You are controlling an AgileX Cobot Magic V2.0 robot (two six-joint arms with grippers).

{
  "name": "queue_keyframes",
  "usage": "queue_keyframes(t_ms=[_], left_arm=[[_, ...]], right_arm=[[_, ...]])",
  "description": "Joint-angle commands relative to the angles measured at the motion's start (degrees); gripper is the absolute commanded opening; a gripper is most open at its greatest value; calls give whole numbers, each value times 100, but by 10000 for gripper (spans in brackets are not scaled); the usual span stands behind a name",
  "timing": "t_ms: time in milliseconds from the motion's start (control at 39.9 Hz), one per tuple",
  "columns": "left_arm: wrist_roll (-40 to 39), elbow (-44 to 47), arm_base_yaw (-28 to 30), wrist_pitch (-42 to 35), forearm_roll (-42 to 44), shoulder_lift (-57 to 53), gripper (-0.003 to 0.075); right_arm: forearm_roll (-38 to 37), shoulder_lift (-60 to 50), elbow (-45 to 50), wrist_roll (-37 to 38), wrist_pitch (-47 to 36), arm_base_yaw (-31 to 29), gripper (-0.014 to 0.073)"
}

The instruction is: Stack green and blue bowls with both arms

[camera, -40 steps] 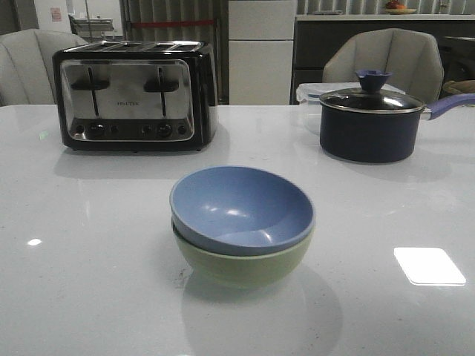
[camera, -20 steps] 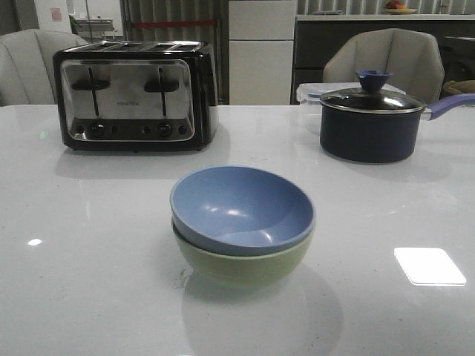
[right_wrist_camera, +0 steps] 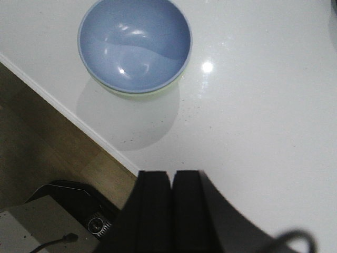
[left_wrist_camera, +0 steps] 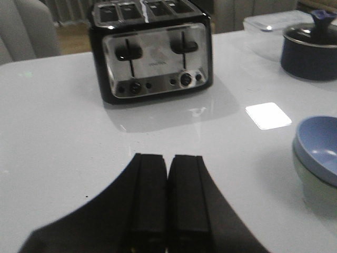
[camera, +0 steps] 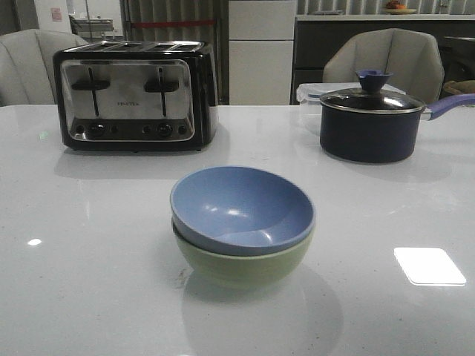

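Observation:
The dusty blue bowl (camera: 241,208) sits nested inside the pale green bowl (camera: 245,265) near the middle of the white table. Neither arm shows in the front view. The left gripper (left_wrist_camera: 168,158) is shut and empty, above bare table, with the stacked blue bowl (left_wrist_camera: 320,147) and green bowl (left_wrist_camera: 310,184) off to one side. The right gripper (right_wrist_camera: 171,174) is shut and empty over the table's front edge, apart from the blue bowl (right_wrist_camera: 135,42); only a sliver of the green bowl (right_wrist_camera: 138,93) shows under it.
A black and chrome toaster (camera: 133,96) stands at the back left. A dark navy lidded saucepan (camera: 369,122) stands at the back right with a clear container (camera: 308,93) behind it. Chairs stand behind the table. The table's front edge (right_wrist_camera: 68,113) and floor show in the right wrist view.

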Motion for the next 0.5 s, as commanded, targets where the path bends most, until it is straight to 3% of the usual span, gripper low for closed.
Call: queue_keyframes(t_ms=[0, 226, 476], left_arm=[[28, 421, 322, -1077, -76, -420, 93], [3, 1480, 772, -1884, -102, -1318, 93], [3, 1810, 950, -2427, -209, -1422, 93]], right_arm=[[-17, -24, -150, 8, -314, -5, 52], [-17, -24, -150, 8, -314, -5, 52], [-17, -24, -150, 8, -312, -5, 52]])
